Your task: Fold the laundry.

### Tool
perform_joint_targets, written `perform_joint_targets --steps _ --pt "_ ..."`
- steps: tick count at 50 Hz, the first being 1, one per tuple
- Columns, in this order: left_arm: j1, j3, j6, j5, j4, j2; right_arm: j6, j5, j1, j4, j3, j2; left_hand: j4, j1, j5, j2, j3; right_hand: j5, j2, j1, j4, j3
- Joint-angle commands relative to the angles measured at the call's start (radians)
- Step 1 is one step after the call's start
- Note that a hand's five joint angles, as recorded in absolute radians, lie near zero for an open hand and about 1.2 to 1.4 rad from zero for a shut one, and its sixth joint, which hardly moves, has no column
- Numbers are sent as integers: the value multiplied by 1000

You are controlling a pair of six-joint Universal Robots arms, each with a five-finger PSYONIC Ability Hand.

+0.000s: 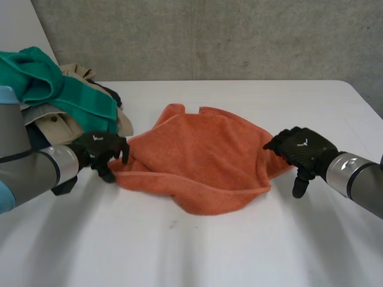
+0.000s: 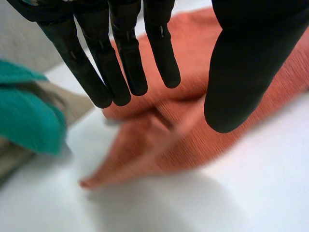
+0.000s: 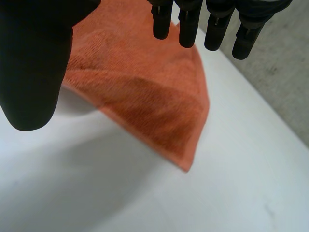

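I have the white table [image 1: 197,251] across most of the head view, matte and plain, with a grey concrete wall [image 1: 239,36] rising behind its far edge. The orange towel [image 1: 203,155] lies rumpled in the middle of the table, its near edge rolled into a soft fold. A pile of laundry [image 1: 57,122] sits at the table's far left, with a green towel [image 1: 66,89] draped over beige cloth. The pile is near the orange towel's left corner, but I cannot tell whether they touch. The left hand [image 1: 102,149] is at that left corner and the right hand [image 1: 302,149] at the right corner, and from the head view I see mostly their backs. The wrist views give me what that angle hides. On the left, the fingers [image 2: 120,67] are straight and side by side, the thumb [image 2: 241,87] is well apart, and nothing is held between them. The towel's corner lies on the table beneath the fingertips, with the green towel beside it. On the right, the fingers [image 3: 189,24] and thumb [image 3: 34,63] are likewise spread wide and hold nothing, above a pointed towel corner lying flat on the table. I cannot tell whether either hand touches the cloth.
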State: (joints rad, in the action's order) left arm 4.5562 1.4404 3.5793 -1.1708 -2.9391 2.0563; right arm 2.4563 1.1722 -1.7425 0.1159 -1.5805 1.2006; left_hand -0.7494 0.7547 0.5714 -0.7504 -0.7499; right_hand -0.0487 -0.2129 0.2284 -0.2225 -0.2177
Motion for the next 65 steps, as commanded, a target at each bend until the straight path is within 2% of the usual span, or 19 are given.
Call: perform_joint_targets --steps 1,9,27,28,31,32,34,41,47,55,65 --pt "20 23 18 31 -34 65 29 0 8 -4 -18 -21 -37 31 40 -36 -36 -22 -32 17 -22 -27" --pt "17 2 21 7 -138 128 39 0 8 -13 -38 -23 51 -57 -48 53 52 -22 -32 17 -23 -27" --pt "21 14 39 -50 -198 153 47 -16 27 -30 -73 -21 13 -19 -10 14 14 -22 -32 17 -23 -27" --pt "23 14 45 -53 -198 154 47 -16 27 -30 -73 -23 -19 13 22 -18 -18 -22 -32 17 -23 -27" --pt "26 6 67 -61 -203 159 49 -16 27 -32 -73 -19 -537 532 540 -536 -536 -25 -35 20 -25 -30" --pt "26 5 68 -61 -204 157 50 -16 27 -32 -73 -18 -646 640 649 -645 -645 -25 -35 20 -25 -30" --pt "23 3 69 -58 -204 145 55 -16 29 -32 -72 -15 -647 642 650 -646 -646 -25 -35 20 -25 -30" --pt "-9 35 56 19 -204 -4 98 -14 50 -25 -41 -4 -647 642 650 -646 -646 5 -6 -10 4 -1" --pt "-26 41 -2 16 -207 -162 151 -8 44 11 8 -18 -647 642 650 -646 -646 49 38 -54 48 43" --pt "-69 -18 -146 20 -206 -378 256 14 -23 65 105 -68 -647 642 650 -646 -646 49 38 -54 48 43" --pt "-144 -159 -194 16 -158 -489 446 72 -150 61 197 -190 -647 642 650 -646 -646 -22 -32 17 -22 -27"
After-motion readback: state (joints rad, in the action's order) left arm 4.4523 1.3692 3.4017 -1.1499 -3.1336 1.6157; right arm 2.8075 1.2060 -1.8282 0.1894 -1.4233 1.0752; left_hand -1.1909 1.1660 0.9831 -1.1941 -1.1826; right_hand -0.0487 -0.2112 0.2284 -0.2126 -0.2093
